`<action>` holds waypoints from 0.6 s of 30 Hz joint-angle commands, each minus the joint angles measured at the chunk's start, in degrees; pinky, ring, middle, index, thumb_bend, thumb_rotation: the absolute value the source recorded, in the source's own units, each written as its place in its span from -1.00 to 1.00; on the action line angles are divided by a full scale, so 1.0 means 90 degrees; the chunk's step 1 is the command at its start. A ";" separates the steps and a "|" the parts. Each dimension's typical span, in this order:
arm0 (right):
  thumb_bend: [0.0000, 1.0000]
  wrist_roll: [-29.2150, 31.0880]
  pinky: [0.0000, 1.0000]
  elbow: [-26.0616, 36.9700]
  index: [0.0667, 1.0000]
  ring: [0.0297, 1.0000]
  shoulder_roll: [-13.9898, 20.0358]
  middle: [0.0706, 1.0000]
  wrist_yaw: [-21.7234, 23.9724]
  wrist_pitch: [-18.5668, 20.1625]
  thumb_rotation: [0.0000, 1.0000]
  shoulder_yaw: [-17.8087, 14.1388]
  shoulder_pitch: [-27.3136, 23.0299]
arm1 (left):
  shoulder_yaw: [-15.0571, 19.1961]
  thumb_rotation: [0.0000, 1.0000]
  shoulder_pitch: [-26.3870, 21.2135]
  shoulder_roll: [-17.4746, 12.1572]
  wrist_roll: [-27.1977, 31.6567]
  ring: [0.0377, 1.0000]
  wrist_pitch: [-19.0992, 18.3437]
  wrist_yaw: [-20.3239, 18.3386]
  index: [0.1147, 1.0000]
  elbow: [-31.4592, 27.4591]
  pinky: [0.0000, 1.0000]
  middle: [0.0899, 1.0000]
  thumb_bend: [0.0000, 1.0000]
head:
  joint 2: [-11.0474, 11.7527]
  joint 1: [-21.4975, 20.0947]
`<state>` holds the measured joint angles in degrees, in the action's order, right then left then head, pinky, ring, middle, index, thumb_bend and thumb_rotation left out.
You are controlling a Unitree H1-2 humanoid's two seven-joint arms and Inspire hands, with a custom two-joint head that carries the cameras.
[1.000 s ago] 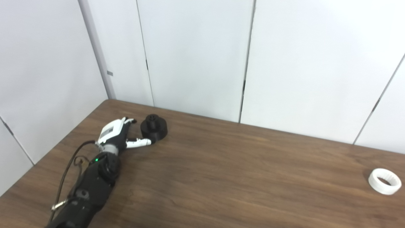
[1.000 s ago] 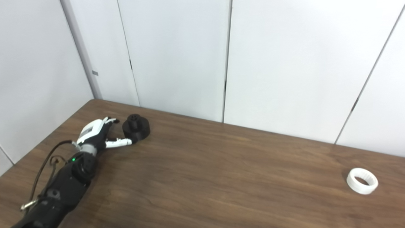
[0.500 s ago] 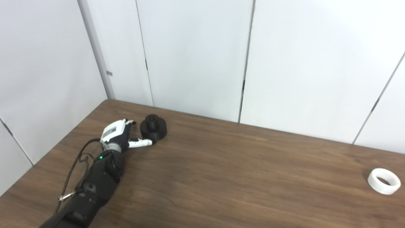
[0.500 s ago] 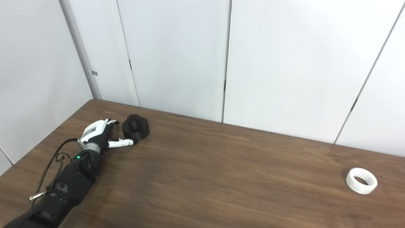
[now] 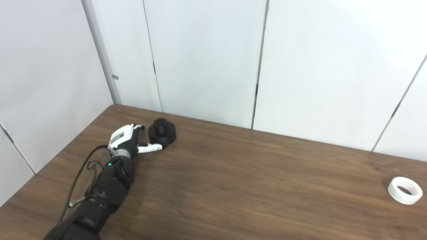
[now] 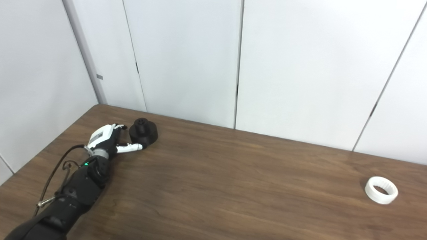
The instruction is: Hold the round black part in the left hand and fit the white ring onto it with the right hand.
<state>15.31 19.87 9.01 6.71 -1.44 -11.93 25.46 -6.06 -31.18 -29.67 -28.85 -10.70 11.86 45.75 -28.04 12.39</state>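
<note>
The round black part (image 5: 162, 132) stands on the brown table at the far left, a small knob on top of its wider base. My left hand (image 5: 128, 140) lies just left of it, open, with the fingers curling round the far side and the white thumb (image 5: 150, 147) reaching along the near side of the base. Whether the thumb touches the part is unclear. The white ring (image 5: 405, 190) lies flat near the table's right edge, far from the hand. My right hand is out of the picture.
The brown wooden table (image 5: 253, 180) meets white wall panels (image 5: 206, 60) along its far edge and on the left. A black cable (image 5: 80, 166) loops beside my left forearm.
My left arm has slid forward and a little right, bringing the open hand closer around the black part. The part and the ring stay where they were.
</note>
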 commanded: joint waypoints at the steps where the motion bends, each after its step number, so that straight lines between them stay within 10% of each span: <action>1: 0.36 0.0029 1.00 0.0147 1.00 1.00 0.0014 1.00 0.0049 -0.0187 1.00 0.0024 -0.0003 | -0.0026 0.21 -0.0329 -0.0030 0.0046 1.00 0.0130 0.0107 0.75 0.0025 1.00 0.96 1.00 | -0.0004 0.0004; 18: 0.34 -0.0031 1.00 0.0185 1.00 1.00 0.0011 1.00 0.0031 -0.0161 1.00 0.0042 0.0043 | -0.0129 0.11 -0.0450 0.0248 0.0148 1.00 0.0079 0.0127 0.76 0.0062 1.00 0.97 1.00 | -0.0060 -0.0064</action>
<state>15.19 19.87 9.01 6.71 -1.64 -11.87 25.59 -6.97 -32.41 -27.31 -28.20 -10.39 13.54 46.95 -28.56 11.78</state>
